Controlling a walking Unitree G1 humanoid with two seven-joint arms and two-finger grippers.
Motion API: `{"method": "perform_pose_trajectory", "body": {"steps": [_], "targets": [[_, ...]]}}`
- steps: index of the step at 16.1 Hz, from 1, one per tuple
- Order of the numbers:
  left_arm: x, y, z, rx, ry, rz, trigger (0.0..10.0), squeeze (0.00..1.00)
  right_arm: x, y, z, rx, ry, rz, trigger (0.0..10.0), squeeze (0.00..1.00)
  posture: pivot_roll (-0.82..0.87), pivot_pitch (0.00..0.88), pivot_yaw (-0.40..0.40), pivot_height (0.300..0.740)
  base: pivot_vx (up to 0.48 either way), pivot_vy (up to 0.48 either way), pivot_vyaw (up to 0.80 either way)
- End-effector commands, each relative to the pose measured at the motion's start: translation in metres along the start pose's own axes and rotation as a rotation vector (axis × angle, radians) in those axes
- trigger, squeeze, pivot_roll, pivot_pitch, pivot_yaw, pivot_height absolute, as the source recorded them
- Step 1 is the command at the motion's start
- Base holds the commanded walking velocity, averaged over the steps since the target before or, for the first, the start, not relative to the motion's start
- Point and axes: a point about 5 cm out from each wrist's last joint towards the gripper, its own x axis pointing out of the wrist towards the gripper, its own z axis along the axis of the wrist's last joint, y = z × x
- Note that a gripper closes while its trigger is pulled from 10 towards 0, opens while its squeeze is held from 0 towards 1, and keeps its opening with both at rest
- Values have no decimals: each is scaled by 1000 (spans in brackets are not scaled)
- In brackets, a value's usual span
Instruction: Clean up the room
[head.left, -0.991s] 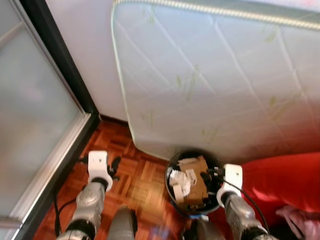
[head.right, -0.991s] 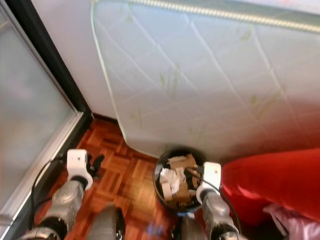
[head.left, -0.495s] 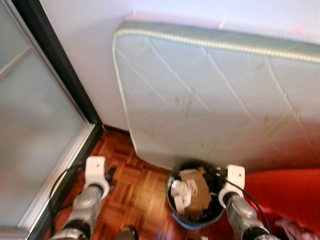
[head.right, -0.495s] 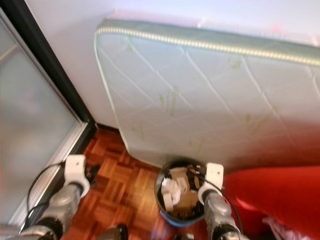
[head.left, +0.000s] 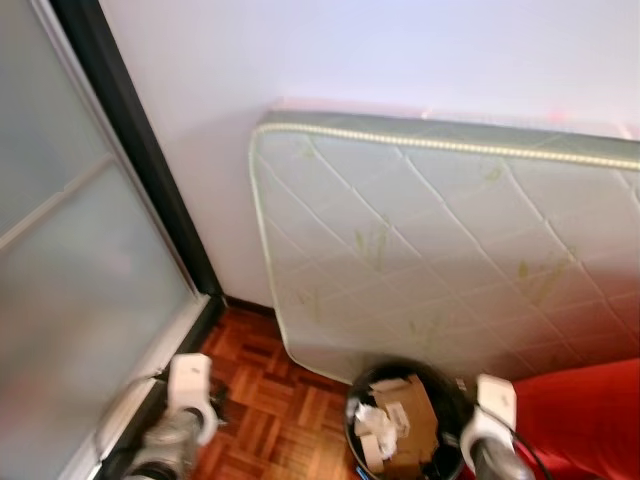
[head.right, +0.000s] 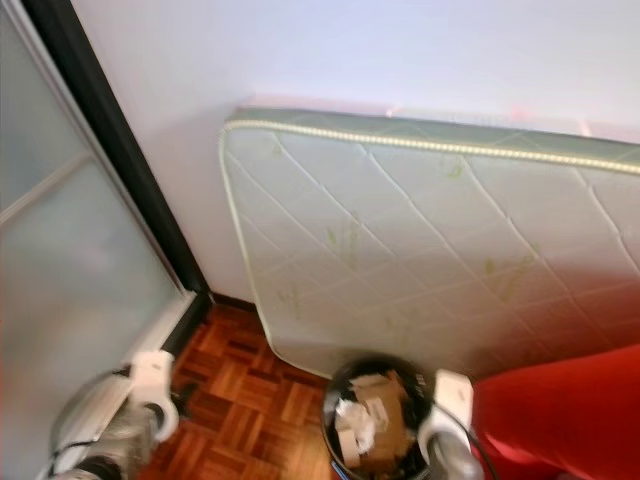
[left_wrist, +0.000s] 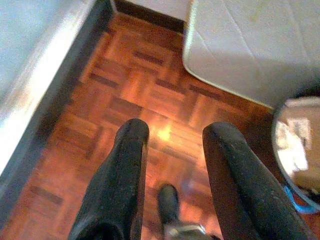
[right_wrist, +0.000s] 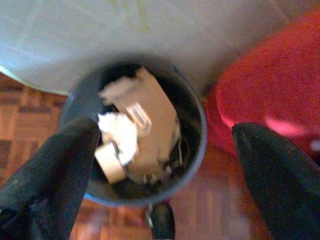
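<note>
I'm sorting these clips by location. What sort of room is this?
Probably a bedroom or spare room in a home: a mattress leans upright against the wall, a full waste bin stands on parquet floor, beside a frosted sliding door.

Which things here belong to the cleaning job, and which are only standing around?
For the job:
- round dark bin holding cardboard and crumpled paper
- right gripper, open above it

Just there:
- white quilted mattress
- red fabric
- frosted glass door

Bright, even daylight; the head views are soft with motion blur, the wall (head.left: 400, 50) washed pale. A glare spot shines on the parquet (left_wrist: 162, 132) between the black fingers (left_wrist: 120, 185), which are out of focus, as is the bin (right_wrist: 145, 135)
</note>
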Motion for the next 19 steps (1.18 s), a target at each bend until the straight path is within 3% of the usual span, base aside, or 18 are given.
{"method": "perform_pose_trajectory", "body": {"steps": [1,5,7,11,19], "targets": [[-2,1,-11,17,57,-1,10000,0,-2,-6,-8,42,30,-32,10000,0,-12,0,54,740,0,0,0],[-1,-3,-12,10,69,-4,10000,0,-5,-16,-17,-18,58,-66,10000,0,-16,0,39,740,0,0,0],[-2,-5,-15,-37,71,10,10000,0,-6,-20,-20,-42,67,-59,10000,0,2,0,15,740,0,0,0],[-4,-7,-25,-22,97,6,10000,0,-5,-14,-19,-41,62,-10,10000,0,9,0,2,740,0,0,0],[-15,6,-53,-46,168,41,10000,0,-6,-17,-22,-78,92,26,10000,0,18,0,-17,740,0,0,0]]}}
